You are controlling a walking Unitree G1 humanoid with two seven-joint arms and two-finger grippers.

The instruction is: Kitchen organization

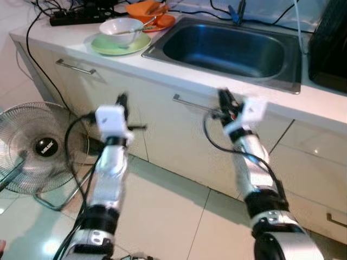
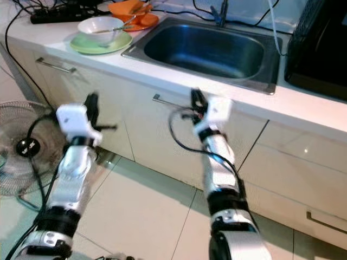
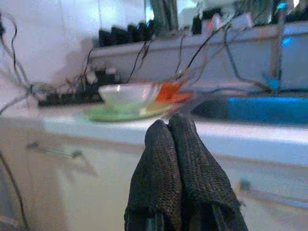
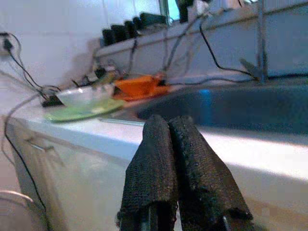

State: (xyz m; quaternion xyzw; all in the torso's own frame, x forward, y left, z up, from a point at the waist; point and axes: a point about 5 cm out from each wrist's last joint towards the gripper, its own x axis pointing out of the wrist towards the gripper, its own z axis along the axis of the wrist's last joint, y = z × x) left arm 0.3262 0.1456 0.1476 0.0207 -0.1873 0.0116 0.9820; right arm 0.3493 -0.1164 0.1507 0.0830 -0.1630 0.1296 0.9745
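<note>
Kitchen counter [image 1: 179, 69] ahead; bowl [image 1: 121, 28] lies far-left, nearer the left gripper [image 1: 121, 101]; right gripper [image 1: 223, 99] faces the sink [image 1: 227, 50]; both clenched, empty.

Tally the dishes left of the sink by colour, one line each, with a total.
White bowl: 1
Green plate: 1
Orange dishes: 2, apparently a bowl on a plate, though this is hard to tell
Total: 4, all on the counter beside the sink.

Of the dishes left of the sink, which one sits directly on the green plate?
The white bowl, with a utensil resting in it, sits on the green plate. The orange dish sits apart behind it, nearer the sink.
</note>
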